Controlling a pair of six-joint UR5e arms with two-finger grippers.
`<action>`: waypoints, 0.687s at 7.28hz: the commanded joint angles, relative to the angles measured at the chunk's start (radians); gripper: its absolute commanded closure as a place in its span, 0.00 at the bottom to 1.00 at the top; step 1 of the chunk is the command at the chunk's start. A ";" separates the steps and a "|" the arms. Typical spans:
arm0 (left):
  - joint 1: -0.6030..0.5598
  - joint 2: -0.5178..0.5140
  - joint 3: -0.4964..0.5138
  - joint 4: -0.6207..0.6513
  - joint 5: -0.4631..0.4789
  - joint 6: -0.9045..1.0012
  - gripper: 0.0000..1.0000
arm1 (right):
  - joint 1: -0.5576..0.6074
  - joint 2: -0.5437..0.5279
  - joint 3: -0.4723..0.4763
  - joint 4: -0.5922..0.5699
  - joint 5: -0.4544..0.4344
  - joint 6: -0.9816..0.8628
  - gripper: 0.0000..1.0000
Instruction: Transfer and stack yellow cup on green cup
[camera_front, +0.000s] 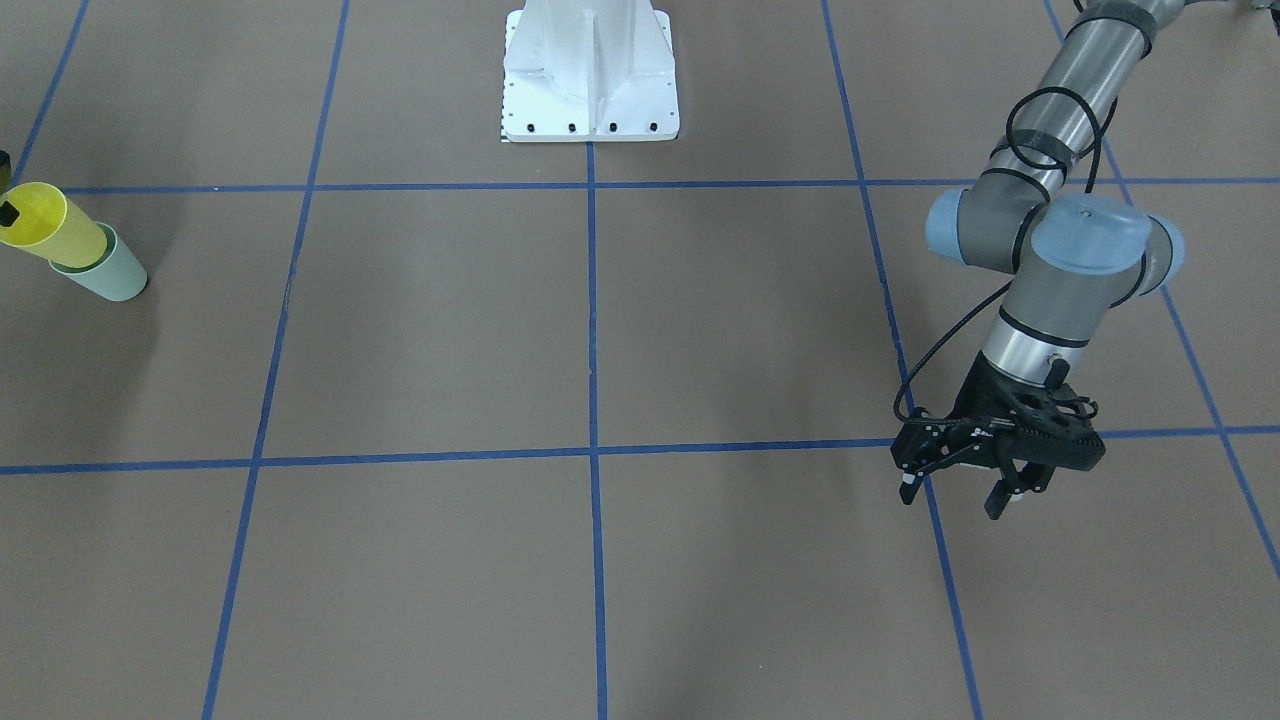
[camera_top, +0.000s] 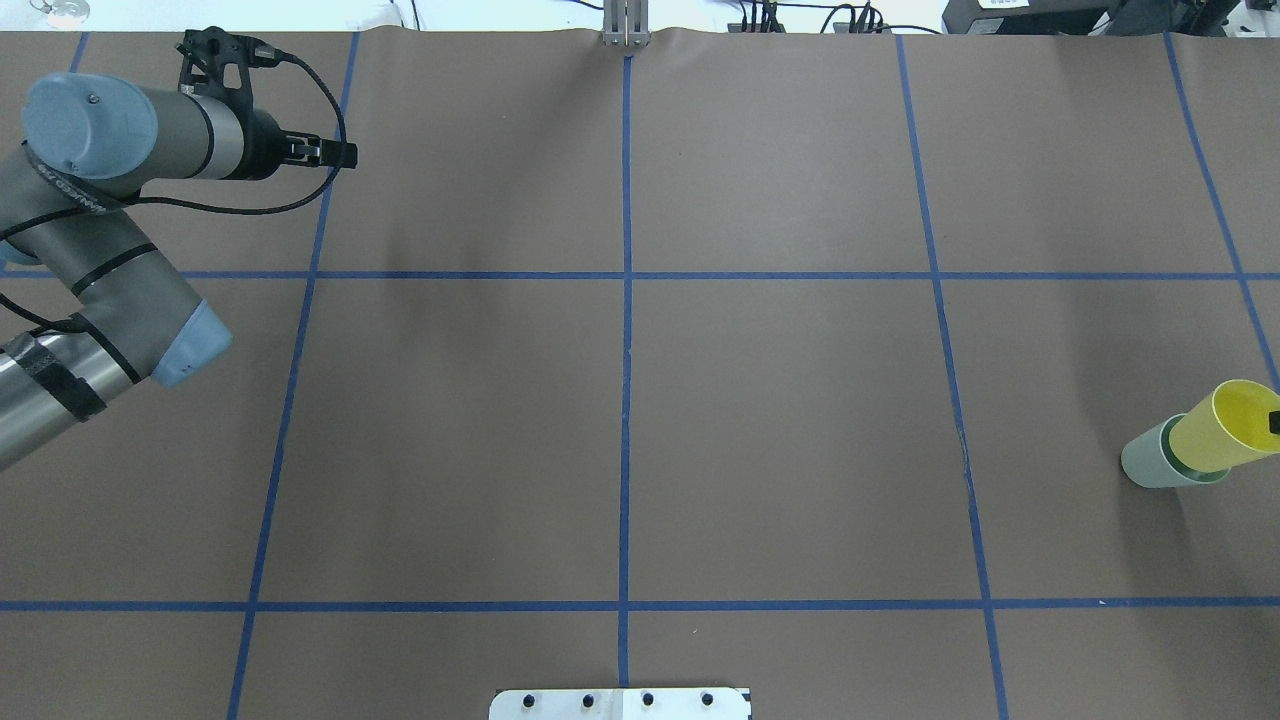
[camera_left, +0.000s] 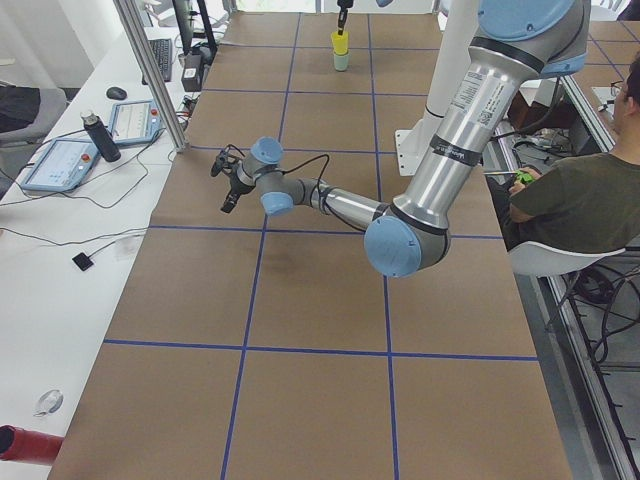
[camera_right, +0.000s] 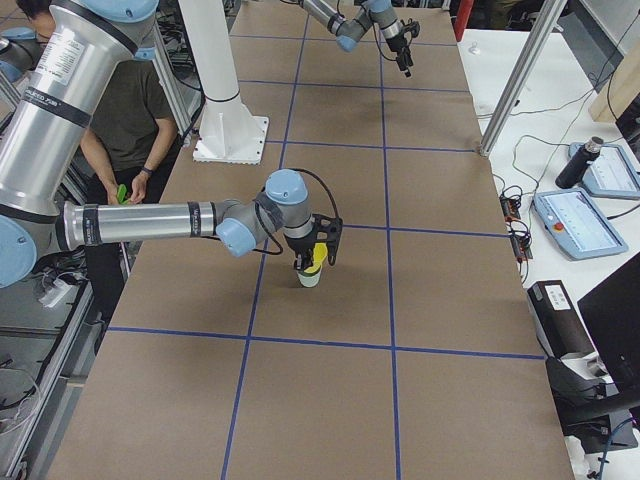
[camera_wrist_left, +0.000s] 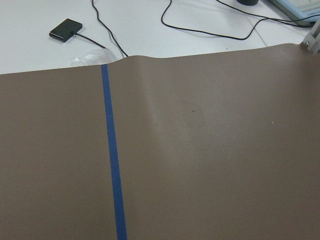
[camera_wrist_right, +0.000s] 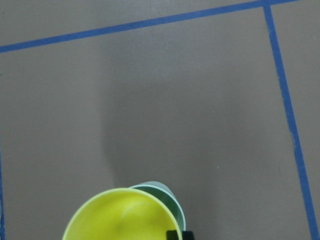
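The yellow cup sits partly inside the green cup, which stands on the table at the robot's right end. The yellow cup leans and much of it shows above the green rim. My right gripper is over the pair, shut on the yellow cup's rim, with one black fingertip inside the cup's mouth. The right wrist view looks down into the yellow cup, with the green cup just behind it. My left gripper hangs open and holds nothing, far off at the table's other end.
The white robot base stands at the table's middle back edge. Blue tape lines divide the brown surface. A seated person is beside the table. A side bench carries tablets, a bottle and cables.
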 joint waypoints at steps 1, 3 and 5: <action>0.000 0.000 0.000 0.000 0.000 0.000 0.00 | -0.007 0.005 -0.004 0.000 0.000 0.003 1.00; 0.000 0.000 0.000 0.000 0.000 0.000 0.00 | -0.015 0.005 -0.010 0.000 0.000 0.001 0.43; -0.002 0.000 0.000 0.000 0.000 0.000 0.00 | -0.015 0.007 -0.010 0.008 0.000 0.003 0.00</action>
